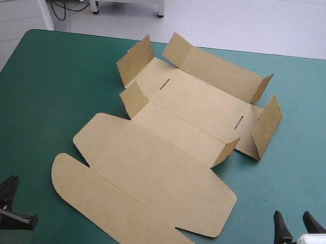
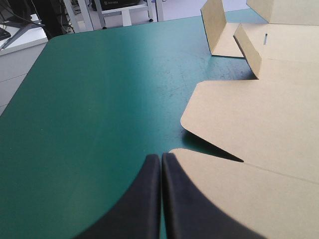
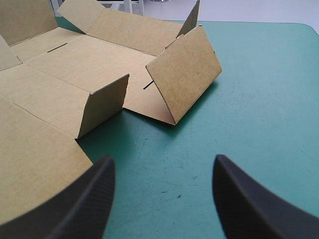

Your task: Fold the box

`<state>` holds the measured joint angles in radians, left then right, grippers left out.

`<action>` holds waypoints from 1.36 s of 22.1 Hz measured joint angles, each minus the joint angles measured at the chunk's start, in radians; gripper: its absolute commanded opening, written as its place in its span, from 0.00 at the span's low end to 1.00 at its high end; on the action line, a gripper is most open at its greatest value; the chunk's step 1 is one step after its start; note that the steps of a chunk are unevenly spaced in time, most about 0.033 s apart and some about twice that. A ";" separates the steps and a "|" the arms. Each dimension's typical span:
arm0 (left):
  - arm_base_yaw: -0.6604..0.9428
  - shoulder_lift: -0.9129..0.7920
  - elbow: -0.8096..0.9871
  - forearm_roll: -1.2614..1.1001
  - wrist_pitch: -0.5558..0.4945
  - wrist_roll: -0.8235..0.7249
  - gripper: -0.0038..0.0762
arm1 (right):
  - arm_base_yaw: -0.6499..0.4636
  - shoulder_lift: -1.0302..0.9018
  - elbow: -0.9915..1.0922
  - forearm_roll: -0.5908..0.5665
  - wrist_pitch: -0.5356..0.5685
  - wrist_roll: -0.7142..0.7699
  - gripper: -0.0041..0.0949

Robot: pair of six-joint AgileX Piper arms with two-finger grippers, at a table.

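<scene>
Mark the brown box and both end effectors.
Brown cut-board box (image 1: 157, 169): high view, on its large flat lid panel.
Left black-fingered end effector (image 2: 161, 156): left wrist view, where its shut fingertips meet.
Right black-fingered end effector (image 3: 163, 160): right wrist view, midway between its open fingertips.

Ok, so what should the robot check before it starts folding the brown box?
1. The box lies fully on the teal-green cover: ok.
2. The lid panel is flat, on the robot's side: ok.
3. The right gripper is open, ready to grab: ok.
4. The left gripper is open: not ok, it is shut.
5. Neither gripper touches the box, going by the high view: ok.
</scene>
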<state>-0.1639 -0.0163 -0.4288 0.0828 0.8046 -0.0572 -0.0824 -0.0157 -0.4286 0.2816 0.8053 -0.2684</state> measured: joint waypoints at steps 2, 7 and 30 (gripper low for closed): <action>0.000 0.000 0.000 0.000 0.000 0.000 0.04 | 0.000 0.000 0.000 0.000 0.000 0.000 0.75; 0.000 0.000 0.000 0.000 0.000 0.000 0.04 | 0.000 0.000 0.000 0.000 0.000 0.000 0.75; 0.000 0.000 0.000 0.000 0.000 0.000 0.04 | 0.000 0.824 -0.416 0.133 0.078 0.306 0.75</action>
<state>-0.1639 -0.0163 -0.4288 0.0828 0.8046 -0.0572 -0.0824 0.8085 -0.8447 0.4142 0.8832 0.0374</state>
